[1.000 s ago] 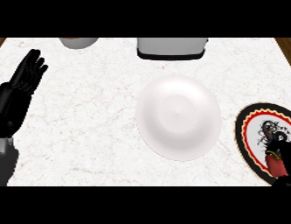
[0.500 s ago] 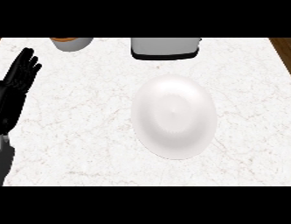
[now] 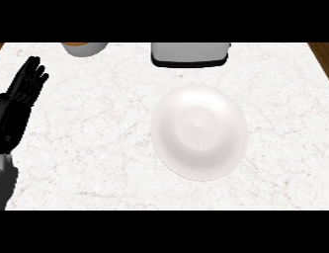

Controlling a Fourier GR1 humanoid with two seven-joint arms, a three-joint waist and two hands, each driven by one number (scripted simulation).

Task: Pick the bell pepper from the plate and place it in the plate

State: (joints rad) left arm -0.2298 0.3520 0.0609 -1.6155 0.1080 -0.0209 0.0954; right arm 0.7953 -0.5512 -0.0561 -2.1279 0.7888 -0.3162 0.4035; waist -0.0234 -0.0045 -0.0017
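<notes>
A plain white plate (image 3: pixel 200 131) lies on the marble counter, slightly right of the middle, with nothing on it. My left hand (image 3: pixel 15 104) rests at the view's left edge, fingers straight and pointing up, well away from the plate. No bell pepper shows anywhere. The patterned plate and my right hand are out of view.
A grey bowl (image 3: pixel 85 48) sits at the counter's far edge, left of centre. A grey appliance with a black base (image 3: pixel 190 54) stands at the far edge above the white plate. Wooden floor shows past the counter's left and right corners.
The view has barely shifted, so the white plate sits in about the same spot. The patterned plate and my right hand, at the right edge a second ago, have left the frame.
</notes>
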